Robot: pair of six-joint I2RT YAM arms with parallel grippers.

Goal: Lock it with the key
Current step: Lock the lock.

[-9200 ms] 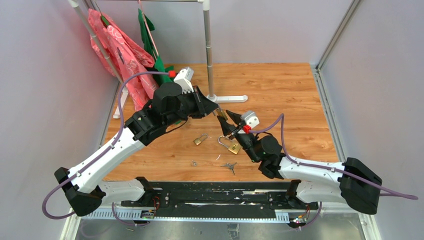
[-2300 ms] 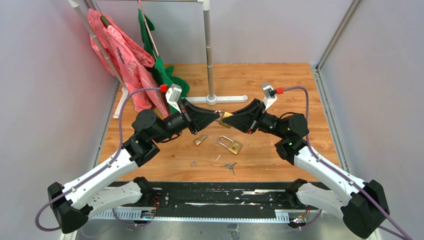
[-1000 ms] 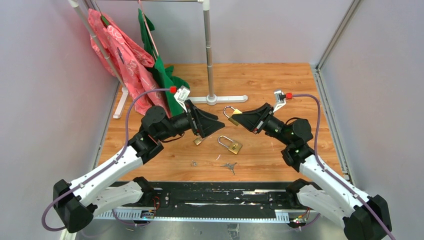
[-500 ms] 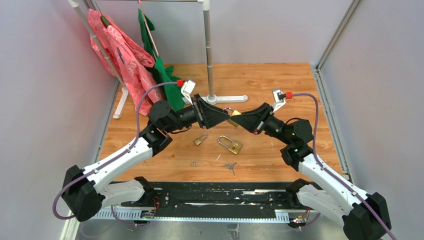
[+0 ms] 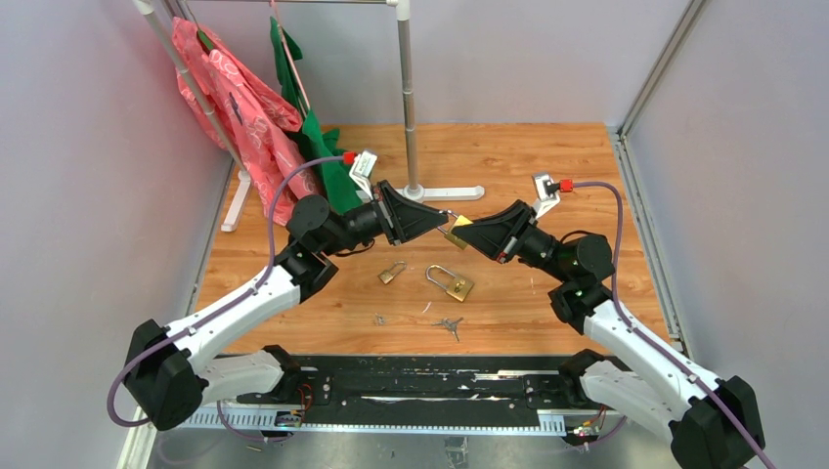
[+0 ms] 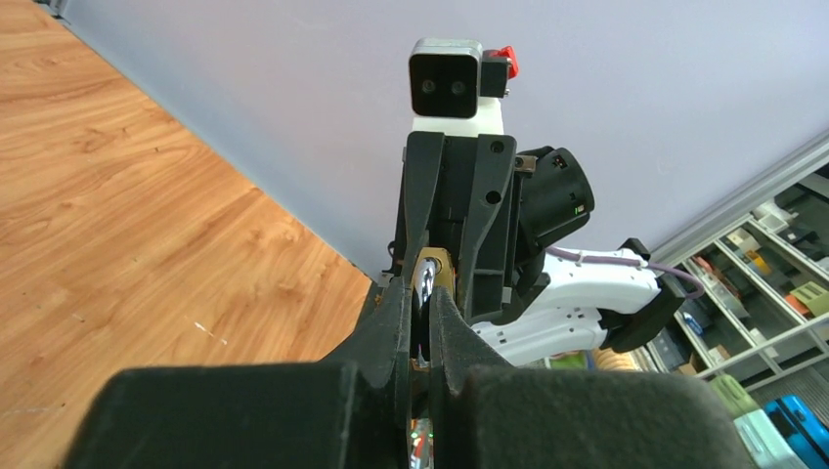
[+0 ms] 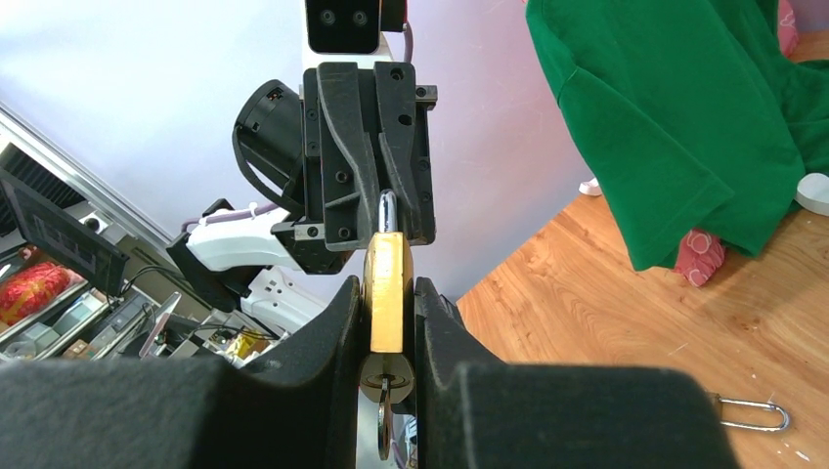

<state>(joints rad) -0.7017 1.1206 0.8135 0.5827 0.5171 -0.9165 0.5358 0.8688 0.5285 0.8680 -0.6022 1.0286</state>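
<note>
A brass padlock (image 5: 457, 231) hangs in the air between my two grippers. My right gripper (image 5: 469, 234) is shut on its brass body (image 7: 387, 264), and a key (image 7: 384, 415) sticks out of the keyhole at the bottom. My left gripper (image 5: 446, 219) faces it and is shut on the silver shackle (image 6: 427, 277). In the right wrist view the shackle (image 7: 388, 211) runs up into the left gripper's fingers (image 7: 406, 166). In the left wrist view the right gripper's fingers (image 6: 486, 225) stand right behind the lock.
A small padlock (image 5: 393, 273) and a larger one with a closed shackle (image 5: 451, 284) lie on the wooden table. Loose keys (image 5: 450, 324) lie nearer the arms. A clothes rack pole (image 5: 408, 98) with pink (image 5: 239, 107) and green (image 5: 313, 137) garments stands at the back left.
A second ago my left gripper was apart from the lock, lower left. It has moved up and right to the padlock and shut on its shackle. The right arm has held still.
</note>
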